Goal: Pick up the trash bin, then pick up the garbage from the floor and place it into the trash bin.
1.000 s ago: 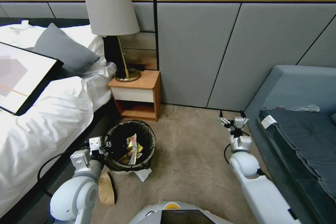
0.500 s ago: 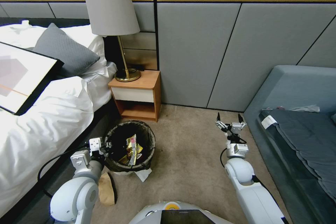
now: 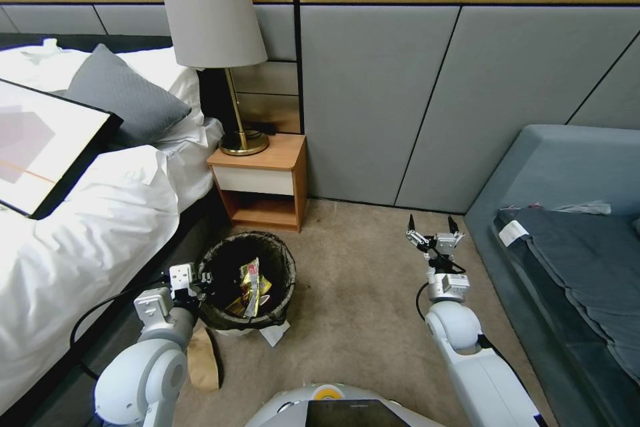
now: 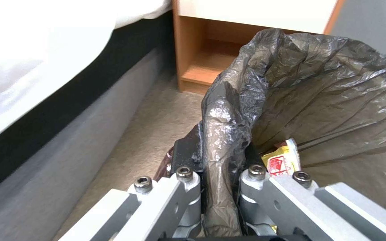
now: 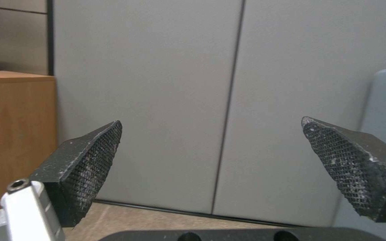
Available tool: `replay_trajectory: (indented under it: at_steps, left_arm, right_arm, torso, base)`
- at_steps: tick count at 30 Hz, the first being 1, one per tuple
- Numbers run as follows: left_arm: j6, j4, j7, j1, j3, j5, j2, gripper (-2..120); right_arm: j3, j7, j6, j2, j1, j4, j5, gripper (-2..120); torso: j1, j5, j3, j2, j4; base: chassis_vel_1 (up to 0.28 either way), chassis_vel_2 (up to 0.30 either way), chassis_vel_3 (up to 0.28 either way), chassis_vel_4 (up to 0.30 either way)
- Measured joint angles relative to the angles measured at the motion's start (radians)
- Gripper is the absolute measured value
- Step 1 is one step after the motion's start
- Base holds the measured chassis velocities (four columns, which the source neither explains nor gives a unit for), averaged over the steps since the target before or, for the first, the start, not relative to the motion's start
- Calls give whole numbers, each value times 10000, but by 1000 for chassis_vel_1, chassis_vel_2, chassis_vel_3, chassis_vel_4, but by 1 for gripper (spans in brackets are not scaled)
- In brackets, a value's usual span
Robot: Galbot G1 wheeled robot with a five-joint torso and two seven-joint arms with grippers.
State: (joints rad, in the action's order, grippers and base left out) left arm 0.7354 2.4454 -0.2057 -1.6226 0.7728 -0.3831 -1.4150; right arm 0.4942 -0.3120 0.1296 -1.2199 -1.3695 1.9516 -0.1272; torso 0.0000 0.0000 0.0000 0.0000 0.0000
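In the head view we see the bin (image 3: 248, 280) at lower left of the frame, standing on the carpet (image 3: 360, 307) between the bed (image 3: 73, 233) and the middle of the floor, just in front of the nightstand (image 3: 263, 180). Its dark bag folds over the rim, and yellow and red-and-white wrappers (image 3: 252, 283) lie inside. Our left tool (image 3: 200, 278) sits at the bin's near-left rim. In the left wrist view we see that tool (image 4: 219, 174) closed tight on the rim, with the bag's folded edge pinched between its fingers (image 4: 186, 157); a yellow wrapper (image 4: 282, 162) shows just inside the bag.

A white tissue (image 3: 273, 331) lies on the carpet touching the bin's base at lower centre, and a brown cardboard piece (image 3: 202, 360) lies beside the left arm, near the bottom left.

Our right tool (image 3: 432, 230) hovers right of centre, above the carpet and near the grey sofa (image 3: 567, 227), well apart from the bin. Its fingers are spread wide and hold nothing; in the right wrist view the two dark ribbed pads (image 5: 90, 160) stand far apart, facing the grey wall panels (image 5: 166, 100).
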Motion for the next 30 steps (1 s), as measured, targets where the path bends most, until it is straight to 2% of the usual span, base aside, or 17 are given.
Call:
replay_trajectory:
  at_steps: [15, 30]
  left_arm:
    - [1, 58, 18, 44, 35, -61, -6, 4]
    - [1, -28, 286, 128, 96, 135, -42, 4]
  right_arm:
    - [-1, 19, -1, 37, 82, -118, 20, 100]
    - [-32, 41, -18, 81, 151, -247, 23, 100]
  torso:
    - [0, 0, 0, -1, 1]
    - [-1, 0, 0, -1, 0]
  base:
    - [58, 59, 60, 55]
    - [74, 74, 74, 76]
